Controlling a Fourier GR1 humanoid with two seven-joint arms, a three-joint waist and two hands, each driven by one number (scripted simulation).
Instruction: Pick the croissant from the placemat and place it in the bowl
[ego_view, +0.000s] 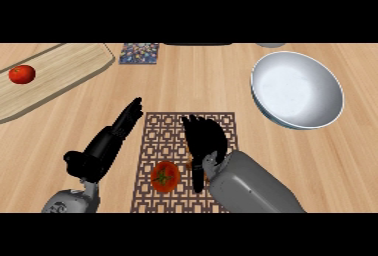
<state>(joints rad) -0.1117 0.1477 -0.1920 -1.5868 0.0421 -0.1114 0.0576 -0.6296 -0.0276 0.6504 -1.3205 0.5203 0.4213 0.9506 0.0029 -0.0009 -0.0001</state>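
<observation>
Croissant (193, 161) barely shows beneath the right hand (203, 142), whose straight, unclosed fingers cover it on the placemat (221, 125); closing blind could snag the tomato (165, 176) beside it.

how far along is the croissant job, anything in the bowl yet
Nothing in the bowl yet. The right hand is down over the placemat, fingers straight; a bit of brown shows under it, but whether that is the croissant and whether it is gripped, I cannot tell. A tomato lies beside it. The left hand rests open. Lifting and carrying to the bowl remain.
</observation>
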